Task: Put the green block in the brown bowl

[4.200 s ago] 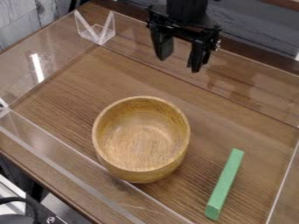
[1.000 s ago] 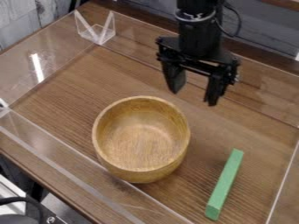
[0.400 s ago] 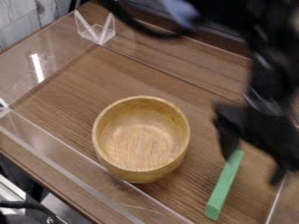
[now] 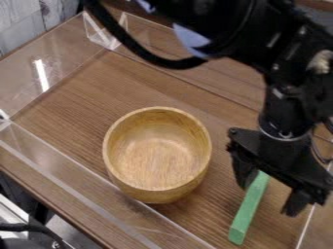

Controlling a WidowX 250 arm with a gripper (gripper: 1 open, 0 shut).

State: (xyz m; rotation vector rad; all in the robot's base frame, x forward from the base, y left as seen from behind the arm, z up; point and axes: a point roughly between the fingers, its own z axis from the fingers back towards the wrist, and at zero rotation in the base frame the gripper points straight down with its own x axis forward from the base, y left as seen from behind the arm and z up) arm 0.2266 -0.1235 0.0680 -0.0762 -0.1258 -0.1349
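Observation:
The green block is a slim flat bar lying on the wooden table at the lower right, its upper end partly covered by my gripper. My gripper hangs over that upper end, pointing down, with its two black fingers spread wide on either side of the bar and nothing held between them. Whether the fingers touch the block I cannot tell. The brown bowl stands upright and empty to the left of the block, a short way from my gripper.
A clear plastic wall rims the table on the left and front. A small clear stand sits at the back left. The dark arm stretches across the upper middle and right of the view.
My gripper has swung from behind the bowl to the right and towards the front, coming down over the upper end of the green block. Its fingers stay open. Bowl and block have not moved.

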